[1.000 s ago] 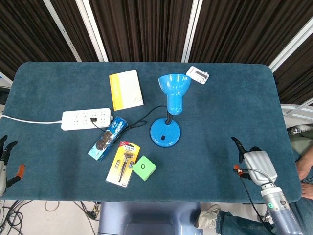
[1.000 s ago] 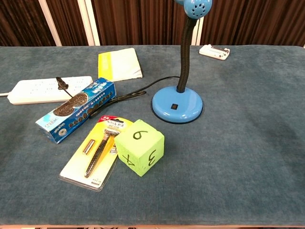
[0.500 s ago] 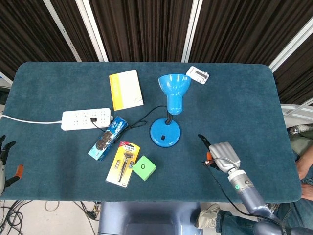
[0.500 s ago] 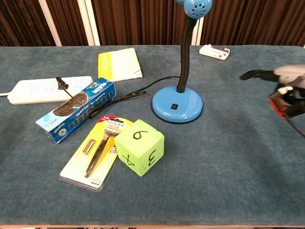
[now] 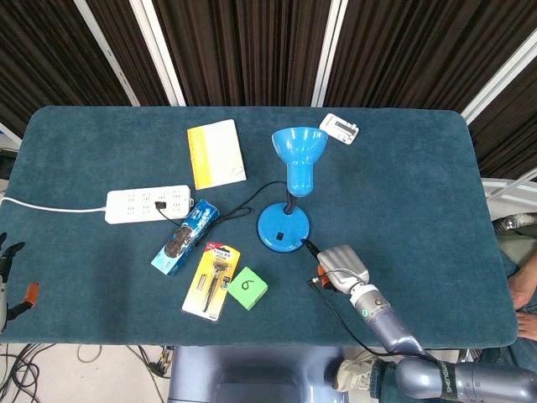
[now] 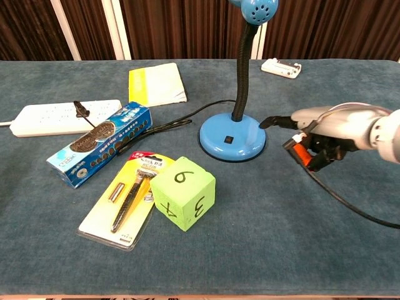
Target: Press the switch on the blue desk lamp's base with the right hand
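Blue desk lamp (image 5: 288, 189), upright mid-table, unlit as far as I can see

Round blue base (image 6: 232, 136) flat on the cloth, small black switch (image 6: 229, 139) on its top, front side. Black gooseneck (image 6: 241, 75) rises from the rear of the base to the blue cone shade (image 5: 299, 150); black cord (image 5: 252, 202) trails off left

A table (image 5: 403, 168) covered in dark teal cloth carries everything. On it lie a white power strip (image 5: 148, 203), a yellow-and-white booklet (image 5: 216, 154), a blue cookie pack (image 5: 185, 238), a razor in yellow blister card (image 5: 212, 280) and a green numbered cube (image 5: 247, 288). The blue desk lamp (image 5: 284, 227) stands near the middle, its cord running to the strip. A small white device (image 5: 339, 128) sits near the far edge.
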You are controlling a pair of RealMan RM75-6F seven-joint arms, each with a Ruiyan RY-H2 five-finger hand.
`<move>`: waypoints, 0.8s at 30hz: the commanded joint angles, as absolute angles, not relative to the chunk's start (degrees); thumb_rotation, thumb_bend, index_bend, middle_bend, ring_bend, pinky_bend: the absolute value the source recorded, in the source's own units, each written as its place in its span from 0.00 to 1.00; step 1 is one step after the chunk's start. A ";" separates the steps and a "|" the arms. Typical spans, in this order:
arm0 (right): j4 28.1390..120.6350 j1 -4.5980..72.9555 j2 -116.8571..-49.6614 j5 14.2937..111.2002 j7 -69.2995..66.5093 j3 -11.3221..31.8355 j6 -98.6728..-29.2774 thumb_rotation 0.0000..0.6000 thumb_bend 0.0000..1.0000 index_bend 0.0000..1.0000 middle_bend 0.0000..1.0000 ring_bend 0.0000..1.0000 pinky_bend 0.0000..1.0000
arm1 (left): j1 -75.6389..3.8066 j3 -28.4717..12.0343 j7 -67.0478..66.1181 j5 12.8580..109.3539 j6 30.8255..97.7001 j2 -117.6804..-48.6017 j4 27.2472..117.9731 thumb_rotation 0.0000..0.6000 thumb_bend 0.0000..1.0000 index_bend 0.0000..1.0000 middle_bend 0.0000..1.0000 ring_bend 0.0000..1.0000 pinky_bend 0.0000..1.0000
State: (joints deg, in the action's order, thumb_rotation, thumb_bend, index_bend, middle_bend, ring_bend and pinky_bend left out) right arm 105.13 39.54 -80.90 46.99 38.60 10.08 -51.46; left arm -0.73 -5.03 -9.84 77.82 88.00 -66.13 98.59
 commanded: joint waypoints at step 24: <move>95.02 49.21 -94.10 34.24 45.19 10.70 -58.79 1.00 0.84 0.00 0.85 0.90 0.90 | -0.73 -5.46 -9.57 76.05 87.50 -65.74 98.99 1.00 0.38 0.16 0.00 0.00 0.00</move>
